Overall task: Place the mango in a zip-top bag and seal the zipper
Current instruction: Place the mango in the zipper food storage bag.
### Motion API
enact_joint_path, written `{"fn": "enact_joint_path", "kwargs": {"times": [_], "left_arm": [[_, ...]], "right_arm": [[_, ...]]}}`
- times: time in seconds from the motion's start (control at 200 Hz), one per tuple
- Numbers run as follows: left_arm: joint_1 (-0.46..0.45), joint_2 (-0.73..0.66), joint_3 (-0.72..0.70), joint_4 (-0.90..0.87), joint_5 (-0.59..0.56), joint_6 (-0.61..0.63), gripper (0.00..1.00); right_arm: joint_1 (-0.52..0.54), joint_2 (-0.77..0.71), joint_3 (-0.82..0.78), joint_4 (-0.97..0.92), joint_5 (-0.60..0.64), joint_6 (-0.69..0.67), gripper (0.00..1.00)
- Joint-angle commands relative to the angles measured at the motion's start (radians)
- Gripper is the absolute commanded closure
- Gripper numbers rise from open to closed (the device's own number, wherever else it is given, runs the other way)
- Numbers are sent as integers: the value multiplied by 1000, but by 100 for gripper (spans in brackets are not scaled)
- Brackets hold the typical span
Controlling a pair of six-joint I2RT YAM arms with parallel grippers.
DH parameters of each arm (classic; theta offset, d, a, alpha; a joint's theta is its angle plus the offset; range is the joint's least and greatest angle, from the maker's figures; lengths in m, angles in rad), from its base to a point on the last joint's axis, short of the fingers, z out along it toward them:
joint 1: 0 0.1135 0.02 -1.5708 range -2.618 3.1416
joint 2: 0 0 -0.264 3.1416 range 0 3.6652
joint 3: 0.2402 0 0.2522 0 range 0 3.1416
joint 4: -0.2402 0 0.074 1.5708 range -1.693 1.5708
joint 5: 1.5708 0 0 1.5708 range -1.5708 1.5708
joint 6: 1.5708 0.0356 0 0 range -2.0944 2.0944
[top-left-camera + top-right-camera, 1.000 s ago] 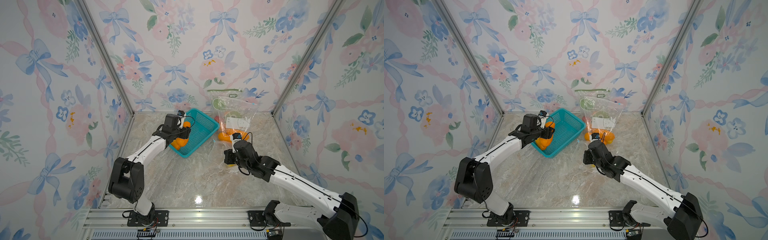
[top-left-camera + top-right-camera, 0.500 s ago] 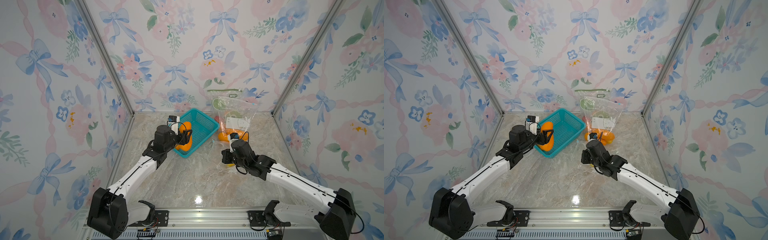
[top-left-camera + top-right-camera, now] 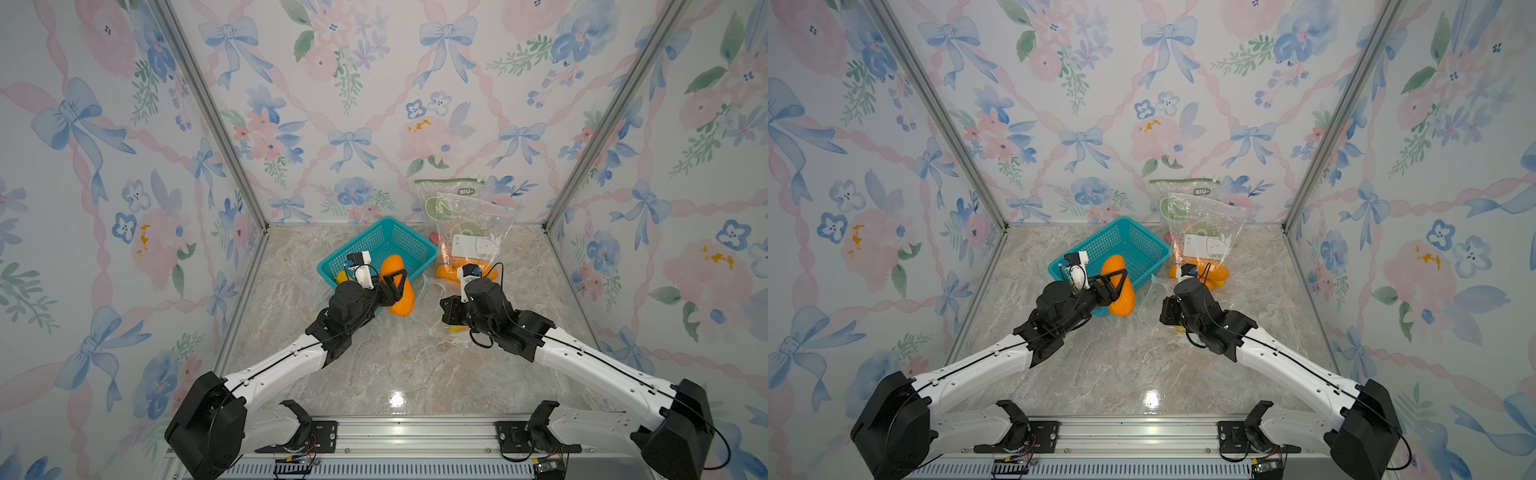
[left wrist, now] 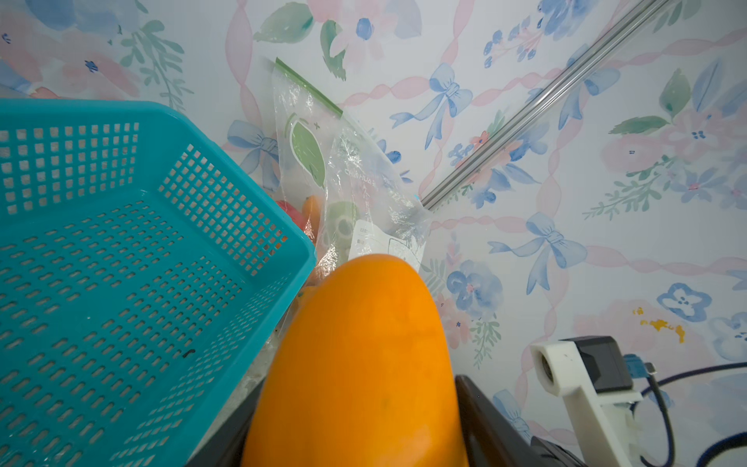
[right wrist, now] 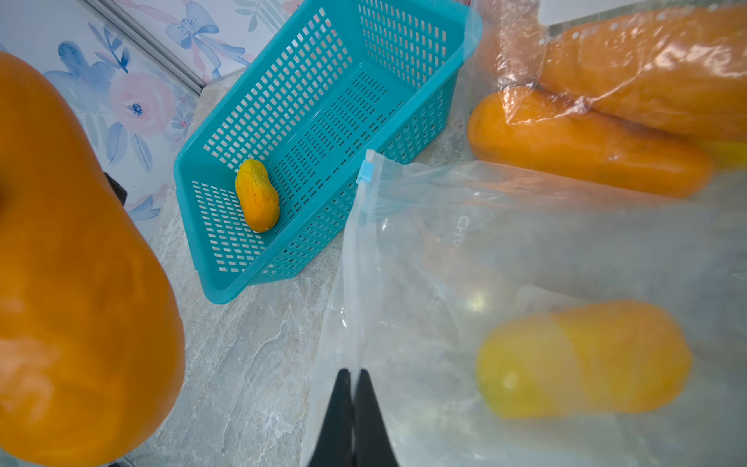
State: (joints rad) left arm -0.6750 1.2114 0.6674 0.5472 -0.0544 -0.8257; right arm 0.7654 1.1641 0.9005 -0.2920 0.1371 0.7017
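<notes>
Where the mango hangs: clamped in the left pincer (image 3: 400,277), the big orange mango (image 3: 405,305) sits over the near rim of the teal basket (image 3: 353,243), on the basket's right side; both top views show this.
Left pincer: jaws spread wide around the mango's middle and gripping it, with one black finger lying across its upper face (image 3: 1116,277).
Basket: it stands on the marble desk (image 3: 395,365) and serves as the landmark for every place given.
Small mango (image 5: 257,195): a yellow-orange one, lying alone on the basket's mesh floor near one end.
Zip-top bag (image 5: 525,242): clear plastic lying just right of the basket's near corner, its zipper edge turned toward the basket.
Slider (image 5: 366,172): pale blue, at the end of the zipper track closest to the basket.
Right pincer (image 5: 355,388): fingers pressed together on the bag's zipper edge, pinching it.
Yellow fruit (image 5: 582,360): inside the held bag, blurred through the plastic.
Filled bags (image 3: 469,220): upright just right of the basket's far end, with orange mangoes at the bottom.
</notes>
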Motion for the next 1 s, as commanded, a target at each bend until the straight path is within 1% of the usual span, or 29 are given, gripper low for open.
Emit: {"fn": "enact_joint_path", "kwargs": {"times": [0.0,0.03,0.15,0.25,0.36,0.44,0.495,0.66,0.835,0.895,0.96,0.995], "left_arm": [[-33,54,8,134,-67,-43,100],[-42,67,45,142,-69,-45,100],[-76,124,66,196,-87,-27,100],[-98,173,88,238,-114,12,100],[-109,221,116,275,-144,49,100],[-113,258,142,287,-142,76,100],[-113,277,156,287,-137,83,98],[-113,298,157,287,-116,84,86],[-113,300,159,287,-102,90,77],[-113,297,161,287,-98,97,70],[-113,297,164,286,-93,106,59],[-113,297,166,286,-90,109,56]], "right_arm": [[-9,-33,30,39,-10,61,100],[-11,-37,29,47,-10,70,100],[-12,-49,21,80,-16,104,100],[-11,-53,23,114,-41,129,100],[-13,-54,24,148,-67,153,100],[-14,-50,20,179,-83,168,100],[-16,-47,23,198,-94,174,100],[-32,-46,38,214,-95,173,100],[-71,-41,31,263,-101,198,100],[-81,-41,30,286,-106,205,100],[-89,-37,30,302,-110,209,100],[-90,-36,32,309,-113,209,100]]}}
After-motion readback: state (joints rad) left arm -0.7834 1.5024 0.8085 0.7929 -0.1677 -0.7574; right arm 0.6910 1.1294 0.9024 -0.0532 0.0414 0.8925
